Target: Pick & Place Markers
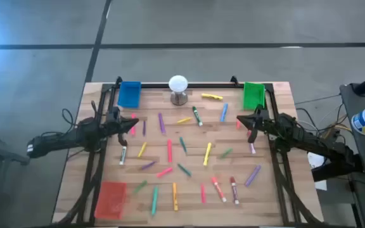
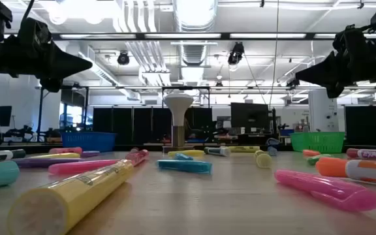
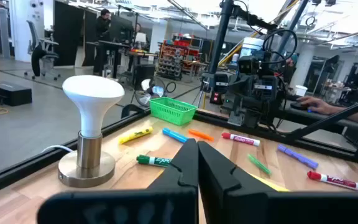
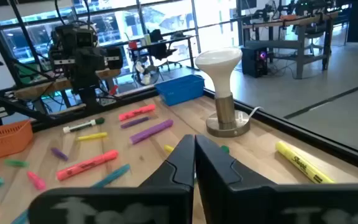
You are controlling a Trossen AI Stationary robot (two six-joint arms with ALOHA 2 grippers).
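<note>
High view shows my left gripper [image 1: 134,121] at nine o'clock and my right gripper [image 1: 239,120] at three o'clock, both raised above the table [image 1: 277,95], fingers pressed fully together, holding nothing. The markers [image 1: 169,150] lie scattered over the middle and the six o'clock half of the wood, none in the blue tray [image 1: 129,94] at eleven o'clock, the green tray [image 1: 253,95] at one o'clock or the red tray [image 1: 111,199] at seven o'clock. The white ball on its stand [image 1: 179,88] sits at twelve o'clock. I judge that sorting has not begun. Next I must part my fingers, choose a nearby marker and descend across its barrel.
</note>
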